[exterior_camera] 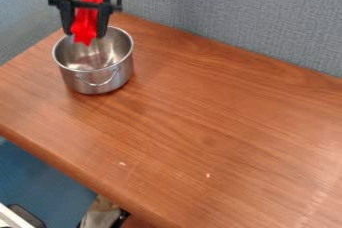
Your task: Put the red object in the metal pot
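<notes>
The red object (pixel 87 22) is a bright red ridged stick hanging upright between the fingers of my gripper (pixel 86 32). The gripper is shut on it, black and pointing steeply down. Its lower end hangs over the open mouth of the metal pot (pixel 94 61). The pot is small, round and shiny, standing upright on the brown wooden table (pixel 201 112) near its back left corner, with a small handle on its front side. Nothing shows inside the pot.
A grey-blue wall (pixel 254 12) rises directly behind the table and the pot. The table's front edge runs diagonally across the lower left, with floor and some white items below it.
</notes>
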Controlling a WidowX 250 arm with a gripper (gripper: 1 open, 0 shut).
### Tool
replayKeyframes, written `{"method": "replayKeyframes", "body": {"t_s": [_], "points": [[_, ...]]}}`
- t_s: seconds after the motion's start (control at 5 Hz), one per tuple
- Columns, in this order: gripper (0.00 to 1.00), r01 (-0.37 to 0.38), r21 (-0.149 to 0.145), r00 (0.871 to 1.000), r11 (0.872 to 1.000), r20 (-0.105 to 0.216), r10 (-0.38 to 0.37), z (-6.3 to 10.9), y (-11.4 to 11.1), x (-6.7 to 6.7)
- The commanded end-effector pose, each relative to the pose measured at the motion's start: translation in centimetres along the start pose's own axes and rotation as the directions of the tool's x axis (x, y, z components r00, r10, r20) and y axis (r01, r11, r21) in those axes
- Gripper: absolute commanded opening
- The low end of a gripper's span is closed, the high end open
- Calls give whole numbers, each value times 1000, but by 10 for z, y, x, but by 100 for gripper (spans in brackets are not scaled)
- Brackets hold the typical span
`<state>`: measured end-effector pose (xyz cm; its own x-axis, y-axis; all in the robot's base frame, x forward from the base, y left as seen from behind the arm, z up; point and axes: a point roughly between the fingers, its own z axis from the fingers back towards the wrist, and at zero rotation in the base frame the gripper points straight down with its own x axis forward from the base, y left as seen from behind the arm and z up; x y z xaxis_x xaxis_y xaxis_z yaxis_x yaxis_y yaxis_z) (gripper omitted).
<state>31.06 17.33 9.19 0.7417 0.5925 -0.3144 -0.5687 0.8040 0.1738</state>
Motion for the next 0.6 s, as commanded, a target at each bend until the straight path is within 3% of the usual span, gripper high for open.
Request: {"method": "replayKeyframes", "body": {"t_s": [0.0, 0.2, 0.4], "points": [[0, 33, 21, 995, 999, 90, -34, 17, 3, -12], [0, 68, 23, 993, 997, 97, -70, 16, 1, -16], [0, 64, -12, 995, 998, 82, -63, 3, 10, -18]]}}
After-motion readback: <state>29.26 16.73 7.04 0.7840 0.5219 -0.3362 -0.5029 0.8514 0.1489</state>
